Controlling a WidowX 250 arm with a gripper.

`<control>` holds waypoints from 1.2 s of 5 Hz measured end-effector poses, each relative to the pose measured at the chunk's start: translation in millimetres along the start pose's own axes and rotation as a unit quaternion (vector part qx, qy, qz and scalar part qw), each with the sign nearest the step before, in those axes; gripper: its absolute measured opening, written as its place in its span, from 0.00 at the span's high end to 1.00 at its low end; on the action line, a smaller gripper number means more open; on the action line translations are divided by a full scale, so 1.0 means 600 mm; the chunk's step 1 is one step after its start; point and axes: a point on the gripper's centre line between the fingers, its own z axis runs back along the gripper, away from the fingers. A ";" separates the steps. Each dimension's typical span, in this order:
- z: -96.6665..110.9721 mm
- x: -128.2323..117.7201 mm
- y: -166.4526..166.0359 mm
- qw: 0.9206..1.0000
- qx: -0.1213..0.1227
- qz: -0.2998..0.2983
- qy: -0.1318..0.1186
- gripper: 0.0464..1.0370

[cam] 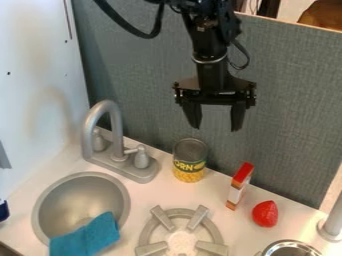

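Blue cloth draped over the near rim of the sink, with burner beside and bowl at the lower right edge. Beyond, from right to left along the counter, strawberry, upright box, corn can and faucet. High above can and box, gripper pointing down, fingers spread wide with nothing between. Arm hanging from the top edge, in front of the grey panel.

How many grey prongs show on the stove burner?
4: an upper-left prong, an upper-right prong, a lower-left prong and a lower-right prong. The burner runs past the bottom edge, so more may be hidden.
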 end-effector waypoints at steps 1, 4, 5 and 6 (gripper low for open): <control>-0.020 -0.010 0.006 1.000 0.009 0.001 0.018 0.03; -0.057 -0.104 -0.073 0.988 0.058 -0.138 0.036 0.03; -0.082 -0.138 -0.111 0.979 0.070 -0.185 0.044 0.03; -0.103 -0.157 -0.138 0.972 0.077 -0.216 0.049 0.03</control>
